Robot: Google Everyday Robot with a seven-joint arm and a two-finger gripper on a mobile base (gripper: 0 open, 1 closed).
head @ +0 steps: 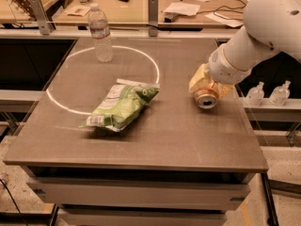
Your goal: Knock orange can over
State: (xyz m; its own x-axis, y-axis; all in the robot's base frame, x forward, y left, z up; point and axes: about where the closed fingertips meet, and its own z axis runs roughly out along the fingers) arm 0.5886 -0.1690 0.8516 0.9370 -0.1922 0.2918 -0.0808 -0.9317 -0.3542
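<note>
The orange can (207, 98) is tipped on its side at the right of the table, its silver top facing the camera. My gripper (206, 85) is right over it, with a tan finger on each side of the can, opening. The white arm (263, 27) reaches in from the upper right. Whether the can rests on the table (178, 140) or hangs just above it I cannot tell.
A green chip bag (121, 107) lies at the table's middle. A clear water bottle (100, 33) stands at the back left on a white circle line (153, 65). Two small bottles (268, 94) stand on a ledge to the right, past the table edge.
</note>
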